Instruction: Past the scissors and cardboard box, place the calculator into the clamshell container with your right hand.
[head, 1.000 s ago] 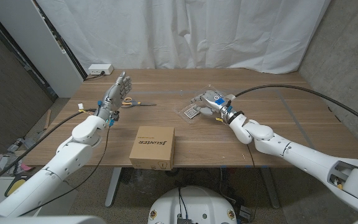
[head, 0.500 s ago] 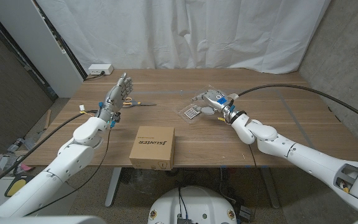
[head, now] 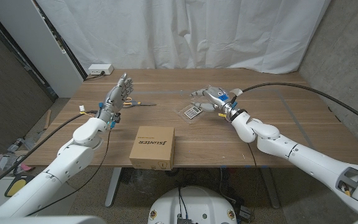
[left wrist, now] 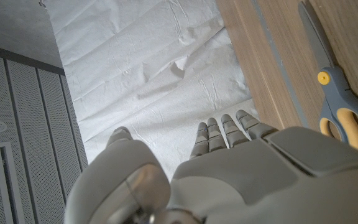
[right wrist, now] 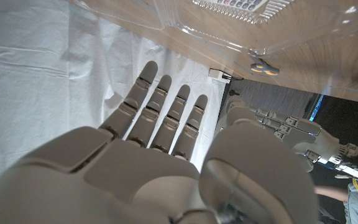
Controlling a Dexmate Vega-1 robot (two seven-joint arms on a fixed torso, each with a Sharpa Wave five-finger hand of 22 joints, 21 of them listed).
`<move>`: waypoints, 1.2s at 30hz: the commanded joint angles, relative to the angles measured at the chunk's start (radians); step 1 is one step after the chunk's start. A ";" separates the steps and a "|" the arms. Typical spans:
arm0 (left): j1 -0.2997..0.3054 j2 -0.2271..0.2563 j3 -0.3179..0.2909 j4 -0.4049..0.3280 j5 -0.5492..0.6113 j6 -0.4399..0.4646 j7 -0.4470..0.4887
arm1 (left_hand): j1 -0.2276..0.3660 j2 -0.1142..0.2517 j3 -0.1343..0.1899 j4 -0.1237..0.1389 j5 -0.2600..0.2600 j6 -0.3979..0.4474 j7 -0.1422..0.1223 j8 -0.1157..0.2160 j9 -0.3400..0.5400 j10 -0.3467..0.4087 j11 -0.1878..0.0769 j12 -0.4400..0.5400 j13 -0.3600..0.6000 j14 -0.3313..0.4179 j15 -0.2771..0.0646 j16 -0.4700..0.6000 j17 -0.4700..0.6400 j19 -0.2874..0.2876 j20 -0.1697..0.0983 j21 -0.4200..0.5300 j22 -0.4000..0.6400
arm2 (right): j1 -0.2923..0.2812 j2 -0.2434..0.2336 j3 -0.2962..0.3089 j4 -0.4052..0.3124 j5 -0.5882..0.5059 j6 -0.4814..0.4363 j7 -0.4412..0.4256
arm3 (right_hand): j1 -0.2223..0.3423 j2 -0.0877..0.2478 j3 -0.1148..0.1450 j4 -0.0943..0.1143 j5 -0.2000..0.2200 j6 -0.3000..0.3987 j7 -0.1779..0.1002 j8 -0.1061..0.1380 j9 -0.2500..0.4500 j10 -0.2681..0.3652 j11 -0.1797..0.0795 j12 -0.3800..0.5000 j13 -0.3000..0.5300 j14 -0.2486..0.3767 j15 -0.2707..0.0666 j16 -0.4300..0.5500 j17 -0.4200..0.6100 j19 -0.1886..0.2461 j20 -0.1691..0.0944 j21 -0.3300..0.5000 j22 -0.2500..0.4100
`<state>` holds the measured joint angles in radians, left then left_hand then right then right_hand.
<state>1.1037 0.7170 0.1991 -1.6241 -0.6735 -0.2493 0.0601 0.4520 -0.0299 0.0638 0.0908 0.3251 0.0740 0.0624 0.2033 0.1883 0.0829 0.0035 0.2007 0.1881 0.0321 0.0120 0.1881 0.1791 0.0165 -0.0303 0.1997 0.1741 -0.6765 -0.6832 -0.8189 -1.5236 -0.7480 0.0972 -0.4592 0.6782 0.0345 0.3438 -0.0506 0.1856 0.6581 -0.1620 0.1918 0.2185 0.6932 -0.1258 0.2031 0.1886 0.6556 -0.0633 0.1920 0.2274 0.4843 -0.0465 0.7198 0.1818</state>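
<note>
Reaching over the table's middle, the right hand held nothing, its fingers straight and spread in the wrist view. In the head view it hovered above the clamshell, its fingers over that container's far part; whether it touched the plastic could not be told.

The calculator lay inside the clear clamshell, its keys showing through the plastic. The right wrist view showed the clamshell's edge and the calculator's keys close past the fingertips.

The left hand stood raised near the table's left side, open and empty, fingers extended together and pointing level toward the curtain. The scissors lay flat on the wood just beside that hand, yellow handles toward it and blades pointing to the middle. In the left wrist view the scissors showed their grey blades and yellow grips next to the hand.

The box sat near the front edge, well apart from both hands, printed lettering on its top. A white power strip rested at the far left corner, before the white curtain.
</note>
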 commanded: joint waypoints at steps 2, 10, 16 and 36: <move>0.002 0.008 -0.007 -0.004 -0.001 0.000 -0.005 | 0.004 0.009 -0.007 0.002 0.000 0.007 -0.003 -0.002 0.004 -0.001 0.000 0.004 0.006 0.001 0.000 0.000 0.004 -0.002 -0.005 -0.001 0.004 | -0.063 0.014 0.096 -0.066 0.258 0.078 0.102 | -0.021 0.005 -0.001 0.008 0.001 -0.021 0.026 -0.007 -0.001 -0.008 0.035 -0.003 0.003 -0.022 -0.100 -0.001 0.000 -0.011 -0.118 -0.013 0.000; 0.000 0.010 -0.007 -0.002 -0.003 0.000 -0.012 | 0.005 0.009 -0.009 0.002 0.000 0.007 -0.003 -0.002 0.004 -0.002 -0.002 0.004 0.006 0.001 0.000 0.000 0.004 -0.002 -0.005 -0.001 0.004 | -0.087 0.028 0.155 -0.071 0.444 0.149 0.195 | -0.036 0.008 -0.004 0.011 0.000 -0.055 0.054 -0.009 -0.003 -0.028 0.066 -0.005 0.003 -0.052 -0.077 -0.002 -0.003 -0.022 -0.110 -0.026 -0.002; -0.003 0.011 -0.006 0.000 -0.004 0.000 -0.017 | 0.005 0.010 -0.010 0.002 0.000 0.006 -0.003 -0.002 0.004 -0.001 0.000 0.004 0.006 0.002 0.000 0.000 0.004 -0.002 -0.005 -0.001 0.004 | -0.106 0.040 0.191 -0.080 0.552 0.170 0.246 | -0.041 0.011 -0.004 0.010 0.000 -0.070 0.059 -0.008 -0.004 -0.036 0.081 -0.005 0.002 -0.073 -0.068 -0.003 -0.006 -0.030 -0.109 -0.035 -0.002; -0.015 0.002 0.004 0.023 -0.007 -0.007 -0.033 | 0.007 0.012 -0.014 0.001 0.000 0.007 -0.004 -0.002 0.004 -0.002 0.000 0.004 0.006 0.001 0.000 0.000 0.004 -0.002 -0.005 -0.001 0.004 | -0.148 0.084 0.288 -0.079 0.914 0.153 0.395 | -0.098 0.018 -0.022 0.025 -0.005 -0.116 0.123 -0.005 -0.011 -0.083 0.156 -0.007 0.001 -0.175 -0.006 -0.007 -0.015 -0.098 -0.065 -0.091 -0.004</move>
<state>1.0926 0.7227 0.1990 -1.6101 -0.6789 -0.2512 0.0326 0.4573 -0.0246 0.0552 0.0903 0.3251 0.0740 0.0624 0.2033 0.1883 0.0829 0.0035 0.2007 0.1881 0.0322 0.0120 0.1881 0.1791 0.0165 -0.0303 0.1997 0.1741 -0.8044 -0.6211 -0.5861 -1.6092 -0.0445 0.2485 -0.1521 0.5889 0.0529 0.3228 -0.0298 0.1803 0.5481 -0.0404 0.1848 0.2044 0.6115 0.0196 0.1993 0.1884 0.4869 -0.0486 0.1847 0.2135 0.3952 -0.0428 0.6356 0.1766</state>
